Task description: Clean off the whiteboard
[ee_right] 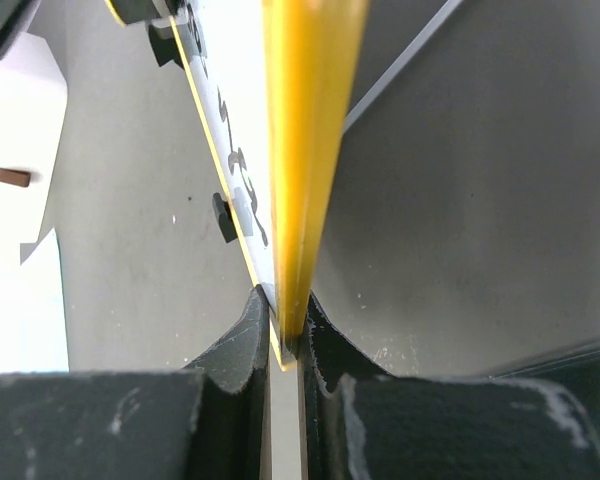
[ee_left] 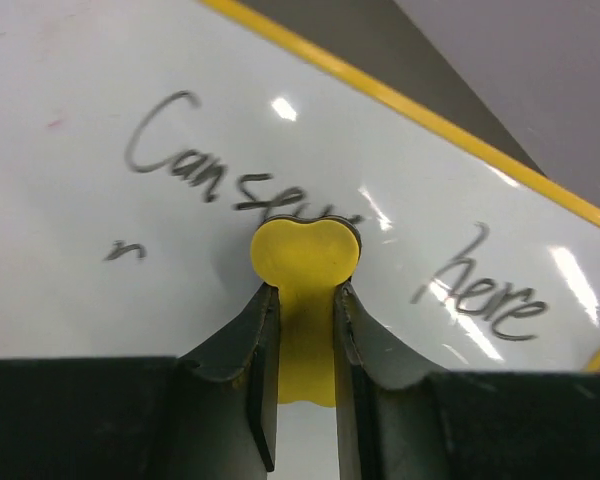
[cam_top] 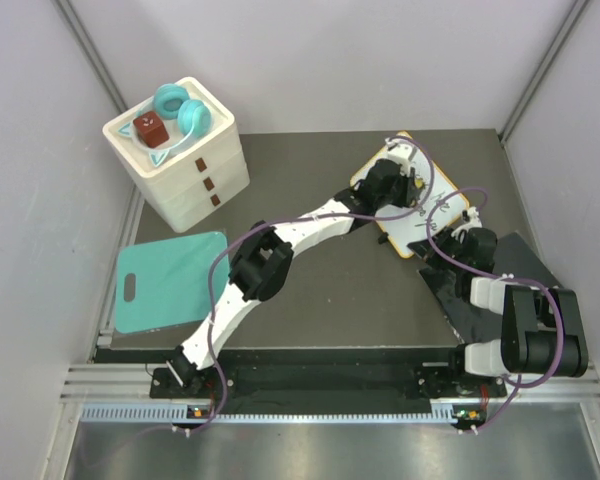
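The whiteboard point(cam_top: 448, 212) with an orange-yellow frame lies at the back right of the table. In the left wrist view its white face point(ee_left: 90, 270) bears black handwriting point(ee_left: 180, 165) reading roughly "Can see... here". My left gripper point(cam_top: 404, 190) is shut on a yellow eraser point(ee_left: 306, 255), whose head presses on the board in the middle of the writing. My left gripper point(ee_left: 305, 292) hides the eraser's lower part. My right gripper point(cam_top: 452, 246) is shut on the board's near edge. In the right wrist view its jaws point(ee_right: 288, 300) clamp the yellow frame point(ee_right: 305, 150).
A white drawer box point(cam_top: 190, 175) stands at the back left, with teal headphones point(cam_top: 180, 110) and a red-brown cube point(cam_top: 148, 128) on top. A teal cutting board point(cam_top: 165, 280) lies at the front left. A dark grey slab point(cam_top: 485, 300) lies under my right arm. Walls close both sides.
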Motion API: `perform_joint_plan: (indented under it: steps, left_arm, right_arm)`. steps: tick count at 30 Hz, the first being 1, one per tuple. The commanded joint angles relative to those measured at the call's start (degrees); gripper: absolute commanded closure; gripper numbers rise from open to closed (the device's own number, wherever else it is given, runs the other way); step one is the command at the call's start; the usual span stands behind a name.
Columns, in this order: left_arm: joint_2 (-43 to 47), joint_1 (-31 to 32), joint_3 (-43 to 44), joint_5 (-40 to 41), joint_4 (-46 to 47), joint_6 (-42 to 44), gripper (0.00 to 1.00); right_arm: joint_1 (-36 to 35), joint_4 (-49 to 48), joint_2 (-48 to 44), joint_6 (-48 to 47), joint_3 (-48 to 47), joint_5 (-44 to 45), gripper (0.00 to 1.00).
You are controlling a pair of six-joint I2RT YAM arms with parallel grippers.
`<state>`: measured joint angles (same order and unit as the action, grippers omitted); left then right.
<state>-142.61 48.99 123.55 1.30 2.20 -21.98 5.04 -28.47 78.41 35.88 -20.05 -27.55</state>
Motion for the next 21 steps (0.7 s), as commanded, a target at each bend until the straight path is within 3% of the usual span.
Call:
perform_joint_plan:
  steps: [1,14,21]
  left_arm:
    - [-3.73,5.32,2.40,-5.96,-5.01,5.35,1.00]
    - [-5.23,15.51,-1.99,-16.15,-10.11,20.66,1.00]
    - [-2.68,14.38,-8.05,-9.49,-10.63,20.31,1.00]
  right_arm:
    - [-1.08,9.04,0.95,-3.71,0.28,-1.37,1.00]
    - [-1.17,8.96,1.04,-3.80,0.28,-1.45,1.00]
    - [-1.17,8.87,1.04,-3.71,0.28,-1.54,1.00]
